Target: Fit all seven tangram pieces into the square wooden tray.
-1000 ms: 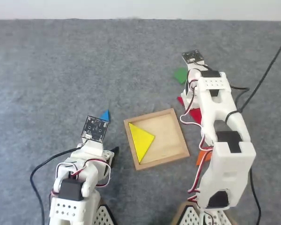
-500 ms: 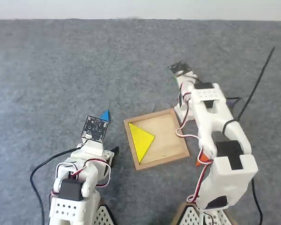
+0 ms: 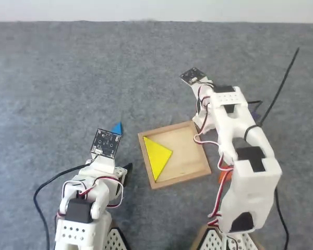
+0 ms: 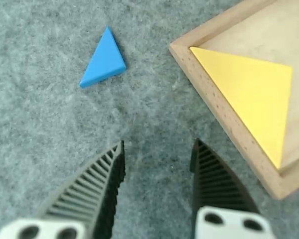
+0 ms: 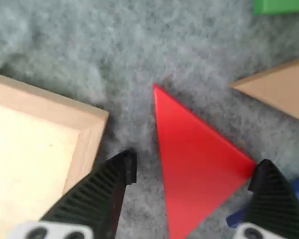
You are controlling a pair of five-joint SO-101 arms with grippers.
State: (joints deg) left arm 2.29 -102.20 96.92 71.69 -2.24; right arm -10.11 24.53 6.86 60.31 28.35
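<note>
On the grey felt mat (image 3: 52, 67), which runs back to a pale strip of wall (image 3: 156, 10), sits the square wooden tray (image 3: 167, 129); the yellow triangle (image 3: 155, 153) lies flat inside it, its long edge along one wall; the left gripper (image 4: 158, 145) hangs just outside that wall with fingers apart over bare felt, the blue triangle (image 4: 103, 60) a little beyond; off the tray's opposite corner the right gripper (image 5: 195, 164) stands spread wide astride the red triangle (image 5: 189, 134); a tan triangle (image 5: 281, 92) and a green piece (image 5: 281, 6) lie farther from the tray.
</note>
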